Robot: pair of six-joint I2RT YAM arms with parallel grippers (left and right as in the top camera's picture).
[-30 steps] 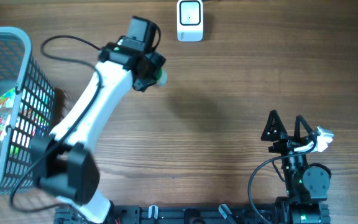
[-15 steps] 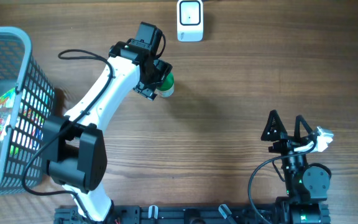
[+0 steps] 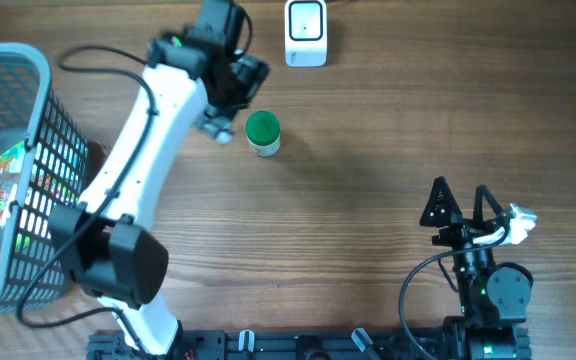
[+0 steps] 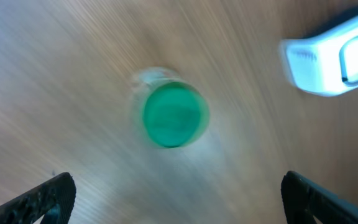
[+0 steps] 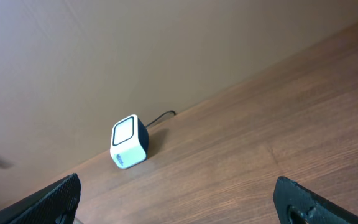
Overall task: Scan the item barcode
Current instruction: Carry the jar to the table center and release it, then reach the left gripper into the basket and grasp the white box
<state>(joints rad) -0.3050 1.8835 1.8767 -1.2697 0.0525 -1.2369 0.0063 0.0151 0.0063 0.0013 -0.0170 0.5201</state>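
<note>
left gripper (image 4: 176,190) is seen with its jaws spread wide and nothing caught between them. the bottle (image 3: 263,132) is found standing free on the table (image 3: 368,150), just to the right of that gripper and a little nearer, apart from both fingers. its long axis is set upright, so the round green cap (image 4: 174,116) and part of the pale side wall are turned to the cameras. any barcode would be carried on the side wall, which is partly seen from above. the scanner (image 3: 306,33) is placed beyond the bottle, toward the far edge and slightly right, near but not touching. the left arm is judged much the nearer one. the right gripper (image 3: 461,208), likewise spread and empty, is parked well apart at the near right. the cap looks smooth and matte; the body beneath is blurred, pale or clear. the scanner is shown as a white rounded block with a dark-framed window. the table is wood-grained, and a grey mesh basket (image 3: 28,120) is set at the left edge.
</note>
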